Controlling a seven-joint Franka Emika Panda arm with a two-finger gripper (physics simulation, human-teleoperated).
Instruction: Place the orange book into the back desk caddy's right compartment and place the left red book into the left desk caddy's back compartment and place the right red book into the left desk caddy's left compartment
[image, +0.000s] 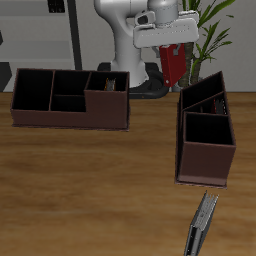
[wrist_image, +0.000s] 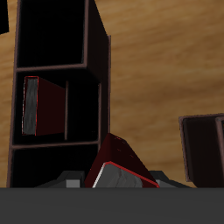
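Where the claw (image: 170, 48) stands: high above the back of the table, just behind the left desk caddy (image: 205, 150), clenched on the held red book (image: 176, 64), which hangs below the fingers.
Held red book: dark red cover, pale page edges; in the wrist view it juts out tilted (wrist_image: 122, 163) over the caddy's nearest section.
Left desk caddy: seen end-on, dark brown, open-topped. The wrist view shows a stowed red book (wrist_image: 42, 107) upright in one of its small middle sections, leaning against that section's wall.
Back desk caddy (image: 60, 115): long side on, well apart from the claw. Something thin stands in its taller end section, the right compartment (image: 108, 95); it is probably the orange book, though it is too small to be sure.
Loose book (image: 203, 225): thin, dark, pale-edged, near the table's front edge, apart from both caddies; its colour is unclear.
Step in hand: by my reading, the second red book is being carried to the left desk caddy. Which of the two alike it is, I cannot tell.
Next move calls for: centring the book over the free target section, squaring its spine with the walls, lowering until it is well inside, then letting go.
Risk: a tilted book could catch on a divider or drop in beside the stowed one.
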